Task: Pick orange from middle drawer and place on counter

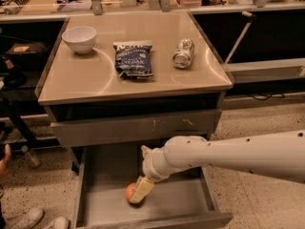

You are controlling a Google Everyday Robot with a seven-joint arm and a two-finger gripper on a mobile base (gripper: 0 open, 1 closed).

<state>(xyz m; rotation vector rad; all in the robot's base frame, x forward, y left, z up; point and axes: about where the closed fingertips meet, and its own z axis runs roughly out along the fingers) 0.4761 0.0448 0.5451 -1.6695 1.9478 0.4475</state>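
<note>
One small, round, bright-orange fruit, the orange [129,192], lies on the floor of the open, wide grey metal middle drawer [186,203]. It sits near the centre, well apart from both side walls, and its round form shows no long axis. Bare floor lies on either side. The pale gripper [139,193] of the white arm [228,154] touches the orange's right side; it is open and does not grip it. The glossy tan counter [90,78] stands above.
</note>
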